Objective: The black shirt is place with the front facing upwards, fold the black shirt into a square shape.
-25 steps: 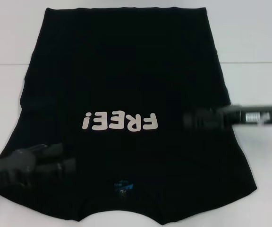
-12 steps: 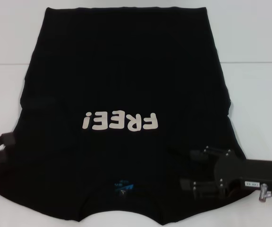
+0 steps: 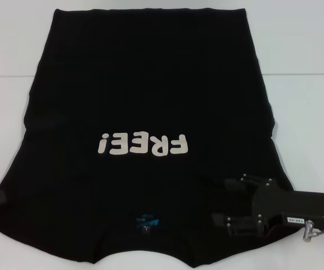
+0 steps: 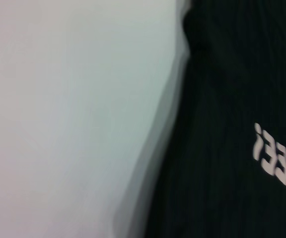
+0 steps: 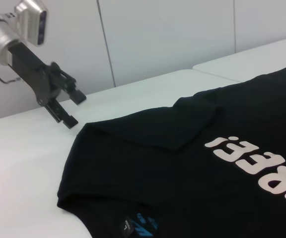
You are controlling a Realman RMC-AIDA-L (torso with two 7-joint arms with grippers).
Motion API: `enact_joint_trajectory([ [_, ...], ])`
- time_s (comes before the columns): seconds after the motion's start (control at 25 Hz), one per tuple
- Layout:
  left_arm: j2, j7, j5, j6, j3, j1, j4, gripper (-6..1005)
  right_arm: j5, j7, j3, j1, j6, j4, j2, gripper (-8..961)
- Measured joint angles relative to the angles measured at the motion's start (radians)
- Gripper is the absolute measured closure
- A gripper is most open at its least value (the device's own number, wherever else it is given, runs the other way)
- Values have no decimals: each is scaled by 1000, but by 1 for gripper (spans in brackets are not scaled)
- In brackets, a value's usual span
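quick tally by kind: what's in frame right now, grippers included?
Black shirt: 1, flat, print up
Grippers: 2; right gripper open over the shirt's near right part, left gripper open, off the shirt's left edge
White table: 1
Total: 4

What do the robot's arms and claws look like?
The right gripper is a boxy black block with thin black fingers dotted with small silver screws. It carries a small white label and joins a shiny silver wrist ring. The left gripper looks the same: black, blocky, two flat fingers, on a silver wrist with a thin dark cable and a green light.
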Motion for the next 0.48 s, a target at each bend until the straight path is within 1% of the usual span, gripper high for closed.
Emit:
enact_joint_trajectory([
  [0.28,-3,4,25,-67,7,-18,-7,208,0,4,-6,-4,-11,3,0,17],
  [0.48,-5,0,38,-86,15,-20,-19,212,0,5,-3,-9,-16,4,-1,20],
])
